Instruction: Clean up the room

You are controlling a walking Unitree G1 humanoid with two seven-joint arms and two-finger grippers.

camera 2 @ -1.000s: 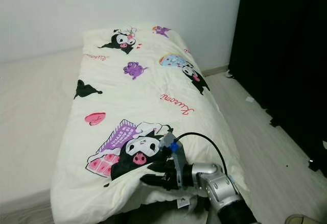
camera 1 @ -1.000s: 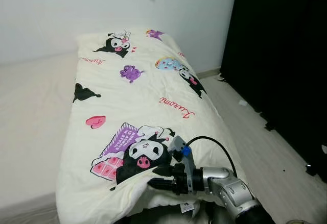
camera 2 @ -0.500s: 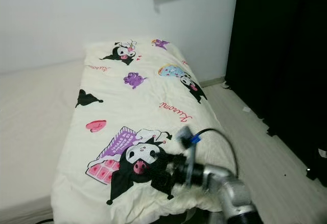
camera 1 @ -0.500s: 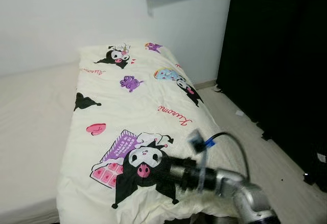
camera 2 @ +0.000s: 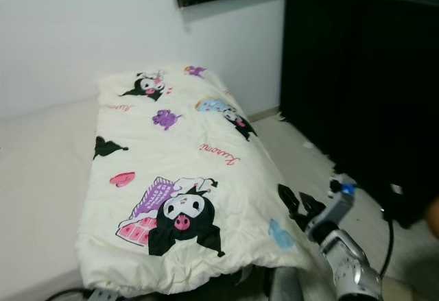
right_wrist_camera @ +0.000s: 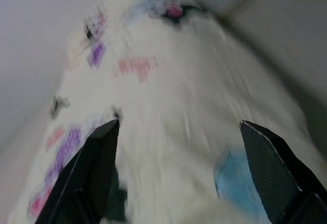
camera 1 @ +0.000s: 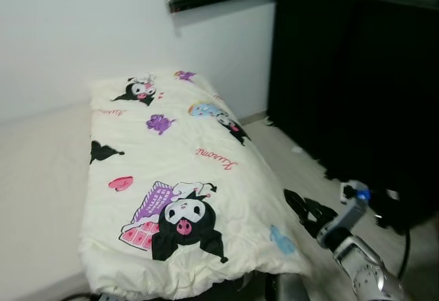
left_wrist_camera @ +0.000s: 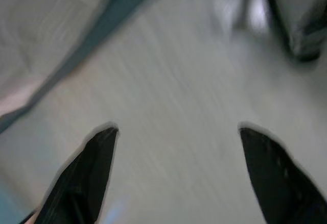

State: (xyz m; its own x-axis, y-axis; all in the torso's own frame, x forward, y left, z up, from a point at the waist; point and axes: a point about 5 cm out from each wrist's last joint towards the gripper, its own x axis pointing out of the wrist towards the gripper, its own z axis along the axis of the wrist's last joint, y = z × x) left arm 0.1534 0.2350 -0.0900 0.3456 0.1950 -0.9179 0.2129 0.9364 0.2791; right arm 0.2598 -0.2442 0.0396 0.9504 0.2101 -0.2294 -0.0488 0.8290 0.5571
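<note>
- My head views are evenly lit and soft, a little hazy; the white wall [camera 1: 75, 33] shows no glare.
- The black cabinet [camera 1: 357, 88] swallows the light — no detail in it.
- A dark shadow sits under the quilt [camera 1: 171, 177] at its near edge.
- My right gripper [camera 2: 296, 208] is slightly smeared at the fingertips.
- My right wrist view is heavily blurred; the quilt's prints are streaks.
- My left wrist view is dim and grey — the floor [left_wrist_camera: 173, 106] is streaked, and my left gripper [left_wrist_camera: 176, 175] has fuzzy edges.

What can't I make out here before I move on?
- Under the quilt: the mattress there is covered in both eye views.
- Floor debris by the dark wardrobe: too small to identify.
- Left wrist view: motion-blurred floor beyond the left end effector.
</note>
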